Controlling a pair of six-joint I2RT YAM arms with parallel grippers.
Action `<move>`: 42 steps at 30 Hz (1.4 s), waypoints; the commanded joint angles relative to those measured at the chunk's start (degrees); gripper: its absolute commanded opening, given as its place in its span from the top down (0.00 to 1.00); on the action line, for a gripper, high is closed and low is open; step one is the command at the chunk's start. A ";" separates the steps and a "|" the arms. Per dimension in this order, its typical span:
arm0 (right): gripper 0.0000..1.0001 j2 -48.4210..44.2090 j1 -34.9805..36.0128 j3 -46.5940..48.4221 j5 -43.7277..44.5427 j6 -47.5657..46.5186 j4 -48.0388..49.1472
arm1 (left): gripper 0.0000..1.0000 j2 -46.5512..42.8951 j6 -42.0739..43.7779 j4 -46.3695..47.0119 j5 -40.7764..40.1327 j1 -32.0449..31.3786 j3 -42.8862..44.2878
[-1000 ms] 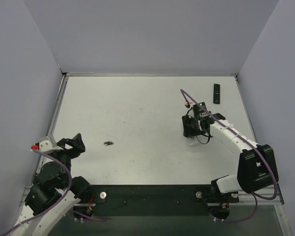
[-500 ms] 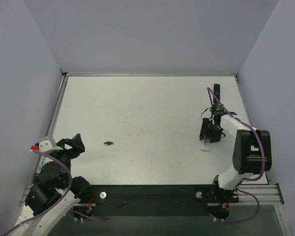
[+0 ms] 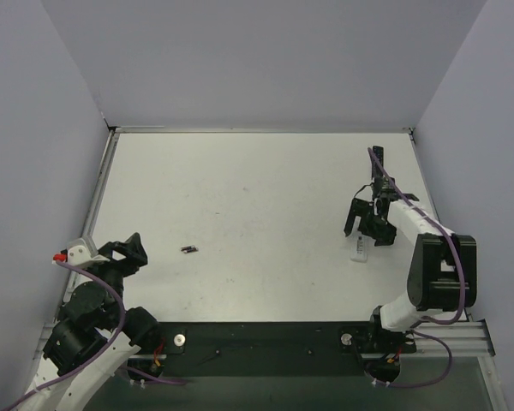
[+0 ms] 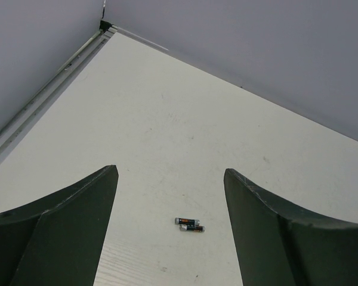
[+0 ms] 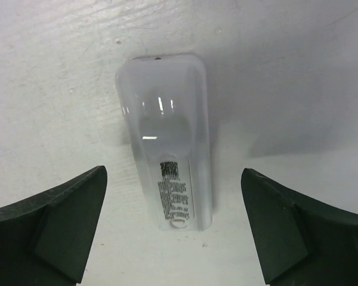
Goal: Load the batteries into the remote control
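Right tool (image 5: pixel 173 171) hangs wide open, empty, over the glossy white plastic remote (image 5: pixel 167 149) by the tabletop's (image 3: pixel 257 188) right edge; left tool (image 4: pixel 170 173) gapes empty facing the tiny dark cylindrical batteries (image 4: pixel 190 224) toward the left edge; a right-tool grasp on the black remote at the back right looks next.

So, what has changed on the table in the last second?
The right pincer carried the white plastic remote control rightwards across the table, then opened and let it go. The remote now lies flat between the open jaws. The left pincer, open near its base, and the two small dark cylindrical batteries stayed where they were.
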 commanded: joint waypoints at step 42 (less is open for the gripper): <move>0.24 46.62 -7.64 69.42 2.88 -3.97 -11.81 | 0.19 -1.17 4.57 4.93 1.10 2.15 -1.42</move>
